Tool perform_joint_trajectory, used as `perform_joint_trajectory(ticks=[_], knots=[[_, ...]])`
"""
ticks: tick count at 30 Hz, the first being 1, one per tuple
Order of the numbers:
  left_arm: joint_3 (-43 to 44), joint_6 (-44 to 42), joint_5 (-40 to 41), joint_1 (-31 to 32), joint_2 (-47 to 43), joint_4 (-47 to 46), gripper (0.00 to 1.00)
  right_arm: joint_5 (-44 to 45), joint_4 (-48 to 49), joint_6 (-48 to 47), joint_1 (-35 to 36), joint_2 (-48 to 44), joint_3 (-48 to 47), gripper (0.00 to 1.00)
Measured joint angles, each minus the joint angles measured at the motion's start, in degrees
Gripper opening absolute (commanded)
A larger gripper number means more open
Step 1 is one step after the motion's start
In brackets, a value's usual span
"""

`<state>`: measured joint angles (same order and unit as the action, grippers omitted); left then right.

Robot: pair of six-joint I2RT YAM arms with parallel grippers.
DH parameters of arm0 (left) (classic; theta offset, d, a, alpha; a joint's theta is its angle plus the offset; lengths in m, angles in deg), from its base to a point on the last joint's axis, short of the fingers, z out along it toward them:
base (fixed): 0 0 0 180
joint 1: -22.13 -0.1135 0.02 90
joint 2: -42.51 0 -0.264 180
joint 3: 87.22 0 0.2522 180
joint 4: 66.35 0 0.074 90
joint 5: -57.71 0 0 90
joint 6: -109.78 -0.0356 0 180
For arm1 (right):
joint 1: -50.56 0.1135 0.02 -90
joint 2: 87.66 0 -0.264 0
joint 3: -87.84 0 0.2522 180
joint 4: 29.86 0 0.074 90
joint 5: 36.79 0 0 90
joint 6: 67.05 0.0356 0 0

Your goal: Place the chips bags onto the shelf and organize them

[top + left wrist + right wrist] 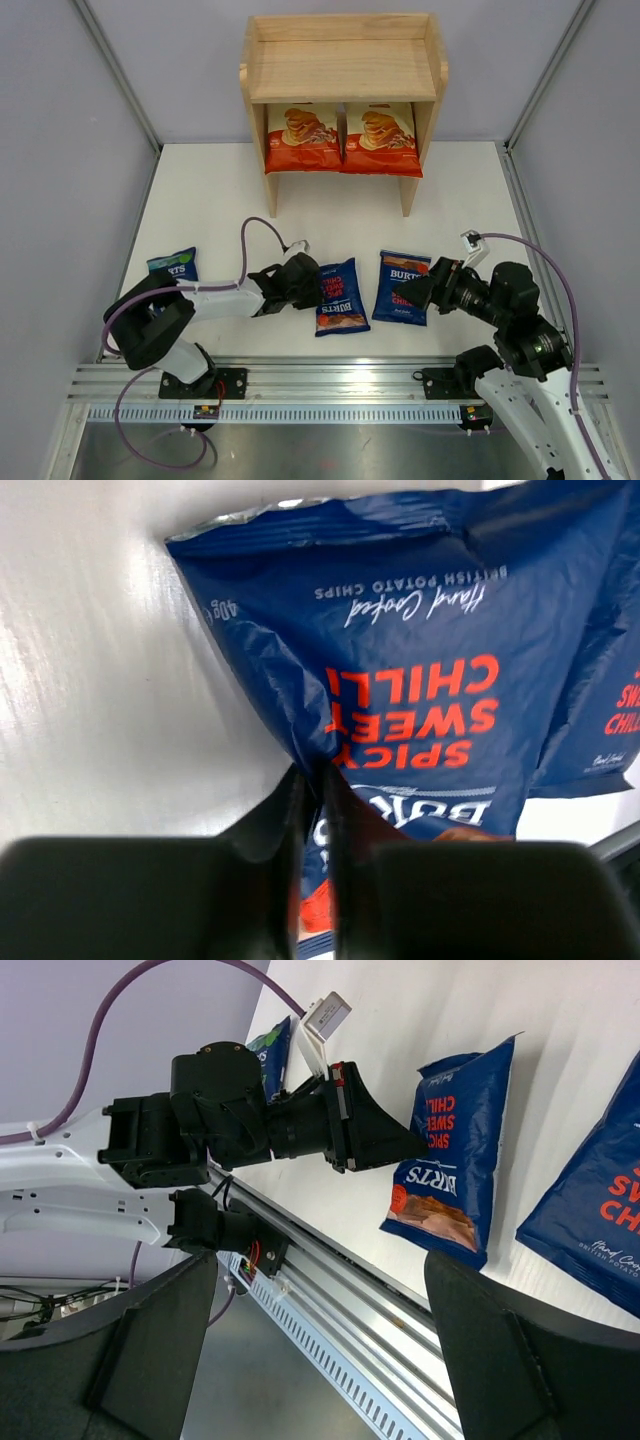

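Our left gripper (312, 785) pinches the side of the left dark blue bag (400, 660); our right gripper (320, 1300) gapes. We judge it light, slippery, crushable.

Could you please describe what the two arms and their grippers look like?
Both arms pair white links with chunky black joint housings. The left arm and right arm each carry a purple cable ending in a small white connector near the wrist. The left gripper and right gripper are matte black and taper to wedges. No markings are legible.

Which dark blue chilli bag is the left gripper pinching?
The dark blue bag nearer the left arm: left gripper shut on its edge. The other bag lies ungripped.
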<state>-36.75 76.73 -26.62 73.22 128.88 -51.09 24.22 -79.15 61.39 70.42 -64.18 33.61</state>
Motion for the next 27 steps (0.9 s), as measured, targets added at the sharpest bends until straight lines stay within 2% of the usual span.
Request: perform_joint_trajectory(ticks=[2,6,10,15,22,27], knots=[[-0.1,0.3,0.8,0.2,-0.2,0.2,0.00,0.0,0.6,0.8,0.0,-0.8,1.2,0.95],[-2.3,0.6,3.0,0.7,-4.3,0.9,0.00,-1.2,4.7,3.6,0.0,-1.5,6.3,0.97],[-5.6,0.6,5.1,1.1,-12.9,1.6,0.00,-3.3,12.7,9.4,0.0,-1.4,15.2,0.89],[-9.7,1.5,7.7,1.2,-24.0,-0.6,0.00,-3.7,21.9,16.7,0.0,-0.5,23.6,0.87],[-12.9,2.4,10.7,1.2,-37.1,-2.9,0.00,-3.7,34.1,25.1,0.0,1.7,29.4,0.85],[-13.1,1.5,11.6,1.2,-42.6,-6.3,0.00,-3.5,40.2,33.8,0.9,4.7,32.0,0.84]])
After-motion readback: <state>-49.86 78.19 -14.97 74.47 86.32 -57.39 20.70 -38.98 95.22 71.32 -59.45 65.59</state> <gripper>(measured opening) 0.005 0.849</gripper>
